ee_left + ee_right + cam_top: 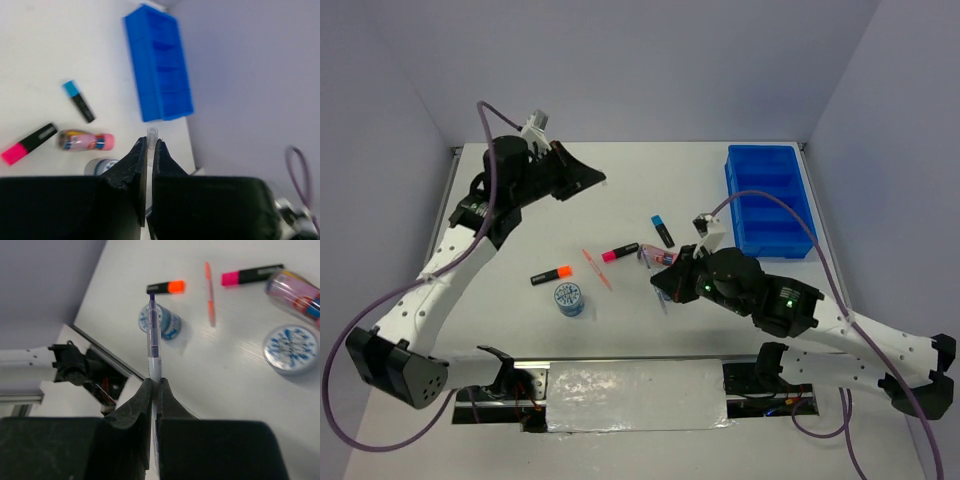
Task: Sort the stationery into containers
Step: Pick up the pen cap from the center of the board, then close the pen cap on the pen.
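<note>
Jutting from the right claw [154,383], a thin white-and-purple plastic pen [152,330] was pinched above the worktop [235,405], judged light, stiff, slippery, best gripped mid-barrel. The left claw [150,146] was seemingly closed on a small clear pen [152,133] cap.

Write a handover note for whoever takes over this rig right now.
Left gripper: jaws shut on small clear pen cap.
Right gripper: jaws shut on thin purple-white pen.
Blue compartmented plastic tray: nothing visible inside.
On the white table: black orange-capped highlighter, pink-capped highlighter, blue-capped highlighter, thin orange pen, pink patterned tube, round blue-white disc, second disc.
Done: nothing seen binned. Left: everything.
</note>
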You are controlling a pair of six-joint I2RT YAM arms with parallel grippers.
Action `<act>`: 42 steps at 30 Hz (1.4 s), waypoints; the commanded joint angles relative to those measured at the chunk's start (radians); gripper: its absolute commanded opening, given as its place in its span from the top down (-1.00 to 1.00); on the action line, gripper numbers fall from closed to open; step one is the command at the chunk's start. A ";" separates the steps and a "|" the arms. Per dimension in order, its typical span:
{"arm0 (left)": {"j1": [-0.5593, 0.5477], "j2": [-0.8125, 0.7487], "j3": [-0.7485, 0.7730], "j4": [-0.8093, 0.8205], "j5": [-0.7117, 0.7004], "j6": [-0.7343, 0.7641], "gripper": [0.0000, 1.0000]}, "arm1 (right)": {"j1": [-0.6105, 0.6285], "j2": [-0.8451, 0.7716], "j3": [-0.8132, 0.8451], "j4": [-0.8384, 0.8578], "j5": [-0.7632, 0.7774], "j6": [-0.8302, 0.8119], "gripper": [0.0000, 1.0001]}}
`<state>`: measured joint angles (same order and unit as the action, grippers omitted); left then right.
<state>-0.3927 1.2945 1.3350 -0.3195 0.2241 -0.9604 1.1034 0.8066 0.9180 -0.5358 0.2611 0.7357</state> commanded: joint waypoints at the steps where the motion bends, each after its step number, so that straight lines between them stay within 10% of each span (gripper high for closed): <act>1: 0.021 -0.063 0.018 0.168 0.299 0.130 1.00 | -0.008 0.014 -0.036 0.352 -0.046 0.007 1.00; 14: 0.068 -0.170 -0.100 0.663 0.535 -0.127 1.00 | -0.046 0.048 0.021 0.548 -0.175 -0.176 1.00; 42: 0.057 -0.281 -0.347 0.810 0.412 -0.287 1.00 | -0.079 0.108 0.070 0.592 -0.180 -0.308 1.00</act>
<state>-0.3302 1.0199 0.9989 0.3996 0.6308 -1.2247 1.0500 0.9215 0.9752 -0.0185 0.0898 0.4290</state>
